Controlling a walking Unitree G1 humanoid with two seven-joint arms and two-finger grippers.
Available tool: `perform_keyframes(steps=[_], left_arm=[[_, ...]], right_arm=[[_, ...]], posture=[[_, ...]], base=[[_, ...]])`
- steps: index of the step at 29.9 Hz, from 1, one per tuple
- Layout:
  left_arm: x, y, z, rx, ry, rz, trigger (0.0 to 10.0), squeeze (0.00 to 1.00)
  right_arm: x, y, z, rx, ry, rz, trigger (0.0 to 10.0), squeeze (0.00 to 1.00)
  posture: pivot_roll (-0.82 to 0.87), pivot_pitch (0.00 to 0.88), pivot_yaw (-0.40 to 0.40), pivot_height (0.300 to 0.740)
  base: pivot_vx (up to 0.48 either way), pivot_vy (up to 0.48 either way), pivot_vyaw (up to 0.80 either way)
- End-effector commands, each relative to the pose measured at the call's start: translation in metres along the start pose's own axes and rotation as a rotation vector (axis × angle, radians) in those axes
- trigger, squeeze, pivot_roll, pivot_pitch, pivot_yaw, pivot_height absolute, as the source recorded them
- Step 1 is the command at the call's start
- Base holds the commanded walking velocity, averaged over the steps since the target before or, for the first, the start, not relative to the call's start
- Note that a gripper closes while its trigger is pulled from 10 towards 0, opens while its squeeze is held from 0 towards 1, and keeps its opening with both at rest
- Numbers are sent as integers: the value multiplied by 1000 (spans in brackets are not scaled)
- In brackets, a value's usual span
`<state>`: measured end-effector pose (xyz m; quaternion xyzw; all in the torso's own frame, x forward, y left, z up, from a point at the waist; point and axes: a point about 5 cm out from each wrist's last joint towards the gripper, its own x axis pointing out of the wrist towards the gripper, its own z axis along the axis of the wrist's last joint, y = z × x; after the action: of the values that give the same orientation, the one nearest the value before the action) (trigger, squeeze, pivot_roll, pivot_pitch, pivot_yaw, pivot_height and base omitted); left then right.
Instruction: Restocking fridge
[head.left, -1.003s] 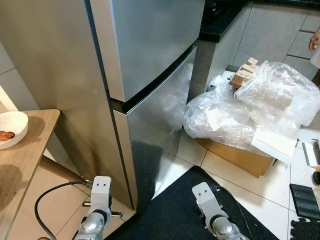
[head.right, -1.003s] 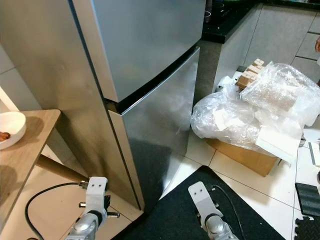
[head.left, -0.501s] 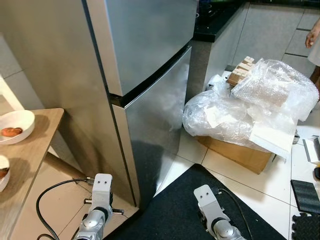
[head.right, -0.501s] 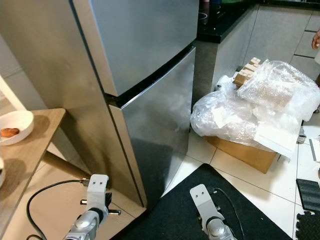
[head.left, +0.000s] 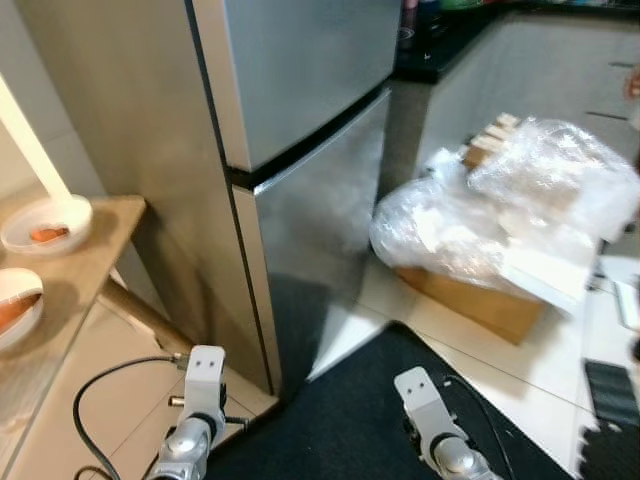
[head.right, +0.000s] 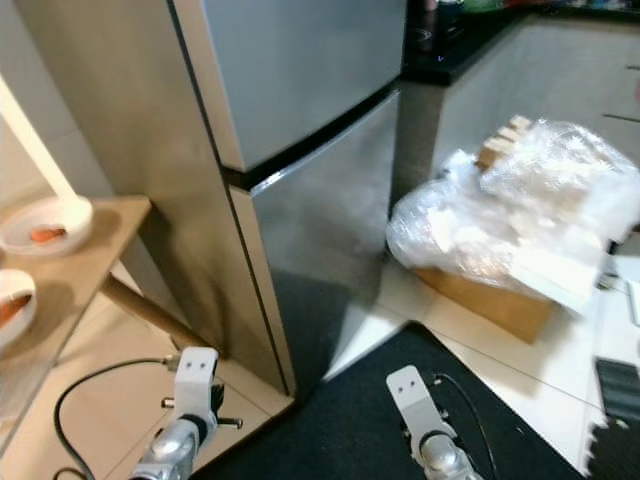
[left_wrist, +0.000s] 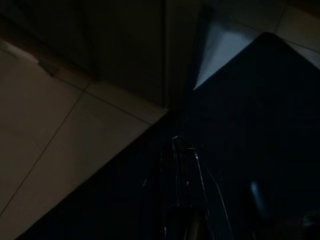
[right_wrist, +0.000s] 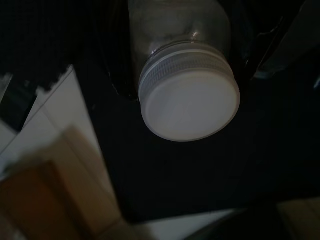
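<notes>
Both arms hanging low at the head view's 6 o'clock edge, silver wrists pointing down. Left gripper (left_wrist: 182, 165) at about 7 o'clock, black fingers pressed together, nothing between them, seen dimly in its wrist view. Right gripper (right_wrist: 182, 75) at about 5 o'clock, fingers (right_wrist: 117, 75) spread either side of a jar (right_wrist: 187, 95), clamping it just behind its white lid.

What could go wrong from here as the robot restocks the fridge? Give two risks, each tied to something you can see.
1. The fridge doors are shut while the right tool holds a white-capped jar; opening a door may fall to the left arm.
2. A black cable loops in the air beside the left arm and might snag as the robot walks.
</notes>
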<state>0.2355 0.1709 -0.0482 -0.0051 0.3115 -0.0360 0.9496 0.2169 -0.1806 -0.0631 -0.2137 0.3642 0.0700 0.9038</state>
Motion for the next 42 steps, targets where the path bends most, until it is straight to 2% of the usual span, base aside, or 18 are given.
perform_keyframes(steps=[1, 20, 26, 42], left_arm=[[-1, 1, -2, 0, 9, 6, 10000, 0], [0, 0, -1, 7, 3, 17, 10000, 0], [-1, -1, -1, -1, -11, 28, 10000, 0], [-8, 9, -12, -38, -25, 93, 10000, 0]], right_arm=[[1, 1, 6, 7, -22, 5, 10000, 0], [2, -1, 8, -14, -28, 14, 10000, 0], [4, -3, 15, -41, -43, 26, 10000, 0], [9, 0, 35, -93, -84, 73, 10000, 0]], posture=[[-83, 45, 49, 740], [-82, 24, 25, 740], [-64, 19, -6, 740], [-10, 40, -67, 740]], base=[[-255, 0, 0], [-13, 0, 0], [0, 0, 0], [0, 0, 0]])
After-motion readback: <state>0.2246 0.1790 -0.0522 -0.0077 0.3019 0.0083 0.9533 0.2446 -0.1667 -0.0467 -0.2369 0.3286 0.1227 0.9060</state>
